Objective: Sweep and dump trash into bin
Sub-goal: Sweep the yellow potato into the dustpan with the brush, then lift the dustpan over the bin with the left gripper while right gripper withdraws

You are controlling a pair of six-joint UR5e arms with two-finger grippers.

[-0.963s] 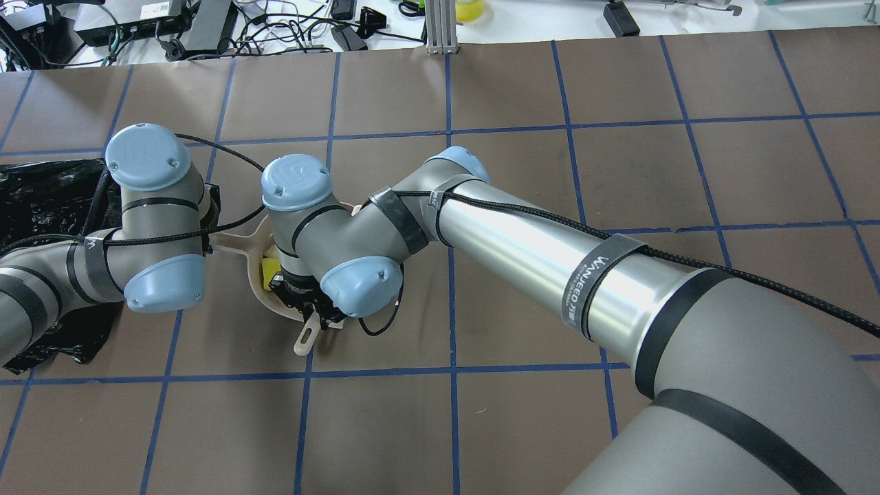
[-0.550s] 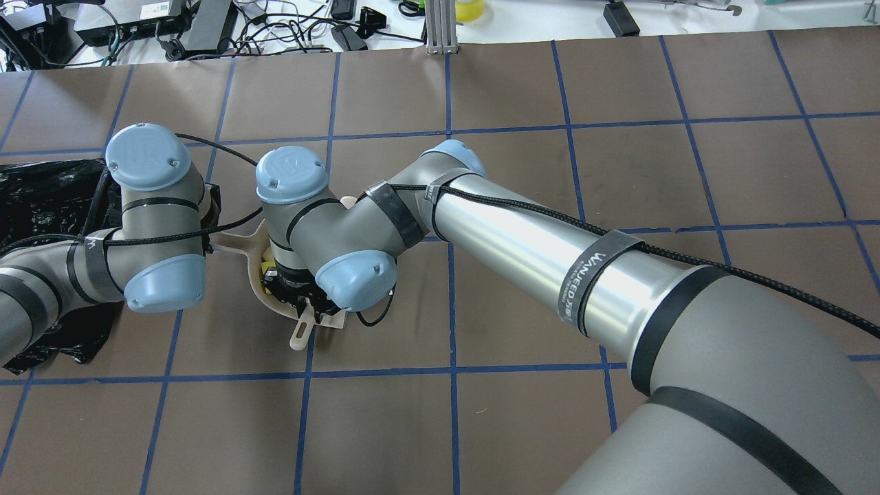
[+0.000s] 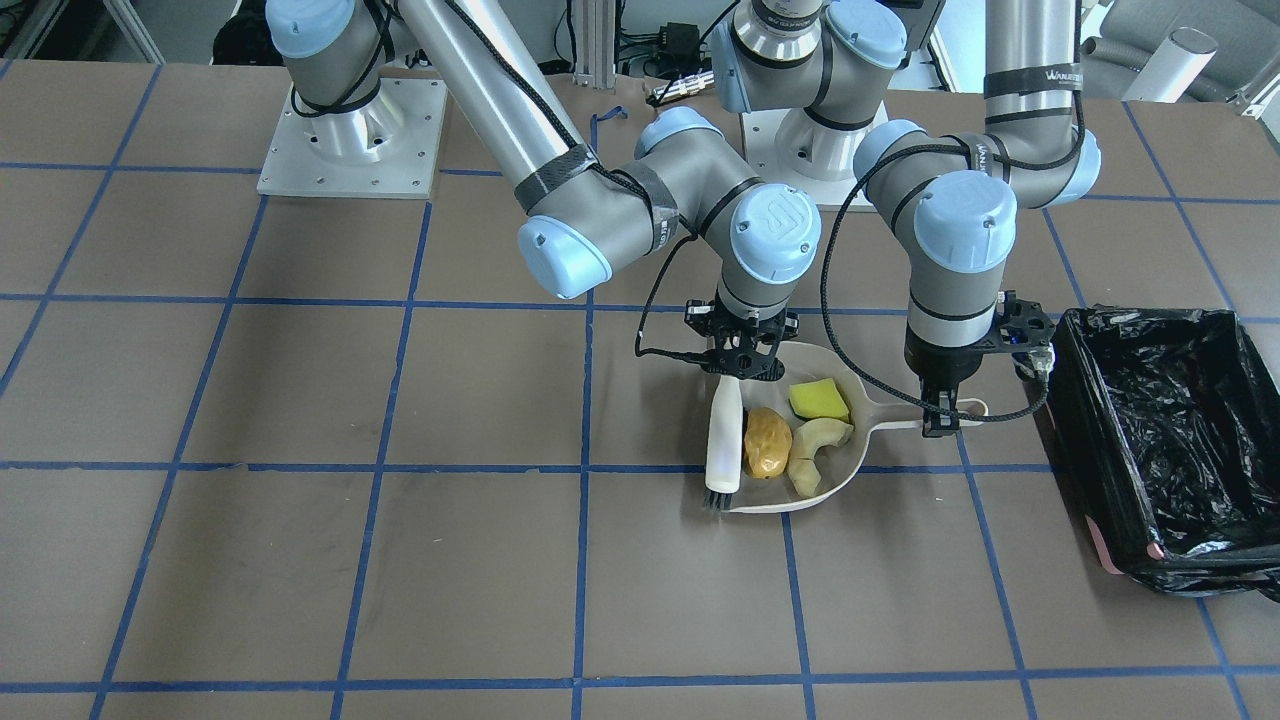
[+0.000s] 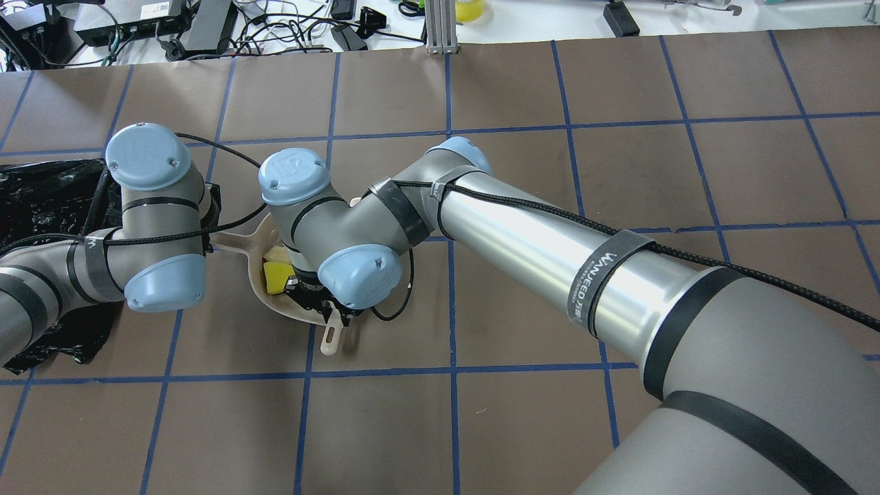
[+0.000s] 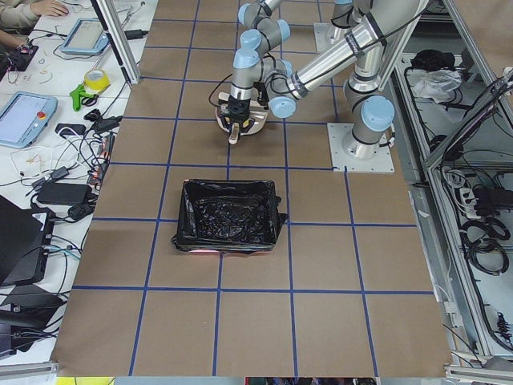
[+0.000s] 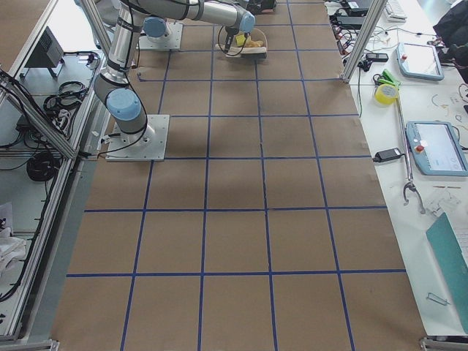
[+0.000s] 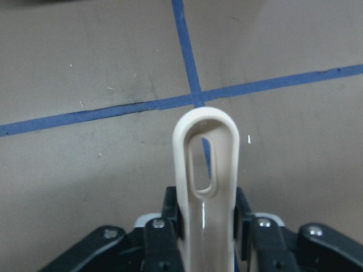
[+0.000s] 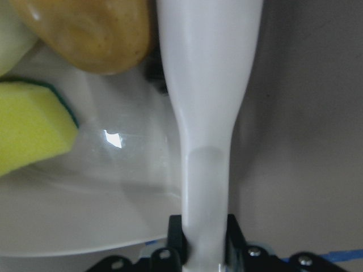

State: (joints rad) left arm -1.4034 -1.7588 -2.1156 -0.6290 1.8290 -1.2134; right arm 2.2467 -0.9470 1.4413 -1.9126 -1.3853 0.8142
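Three trash pieces, an orange-brown lump (image 3: 767, 443), a cream crescent (image 3: 818, 447) and a yellow-green wedge (image 3: 819, 400), are lying in the beige dustpan (image 3: 860, 445) near the bin (image 3: 1075, 450). The right gripper (image 3: 741, 374) is clamping the white brush (image 3: 724, 435) at the pan's open lip while the left gripper (image 3: 939, 425) is pinching the pan's handle (image 7: 204, 170); lifting with that lip dipping, or the handle twisting in the jaws, could be sending the lump rolling onto the surface (image 3: 400, 560).

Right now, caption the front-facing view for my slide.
Brush in right pincer pens three trash pieces inside dustpan held by left pincer, bin alongside.
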